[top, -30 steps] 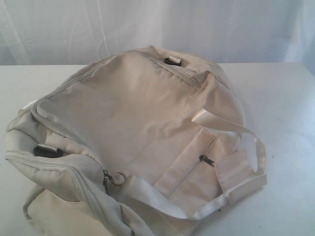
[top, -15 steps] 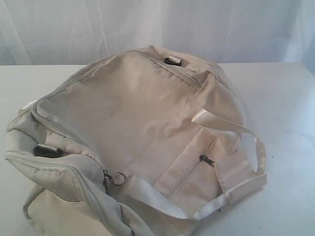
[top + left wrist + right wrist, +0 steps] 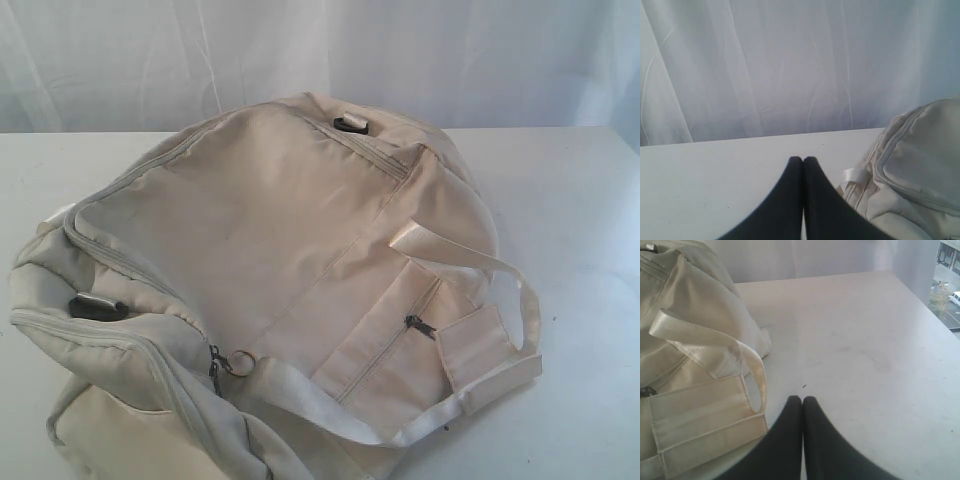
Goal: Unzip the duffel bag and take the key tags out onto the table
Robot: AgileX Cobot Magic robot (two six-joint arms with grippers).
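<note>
The wide white table point(image 3: 585, 215) carries the cream duffel bag point(image 3: 250, 230), which lies zipped shut across its middle, with the pale webbing strap point(image 3: 300, 392) looped over the side pocket. The left gripper point(image 3: 803, 159) is above bare tabletop just beside one end of the bag. The right gripper point(image 3: 803, 398) is near the strap pad point(image 3: 700, 415) at the other end, and both have their jaws pressed together on nothing. A dark zipper pull point(image 3: 213, 372) hangs at the bag's near corner.

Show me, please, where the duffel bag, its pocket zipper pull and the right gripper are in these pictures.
duffel bag point(image 3: 250, 220), exterior view, middle of its top panel.
pocket zipper pull point(image 3: 419, 325), exterior view, its dark metal tab.
right gripper point(image 3: 803, 400), right wrist view, tips of the shut fingers.
</note>
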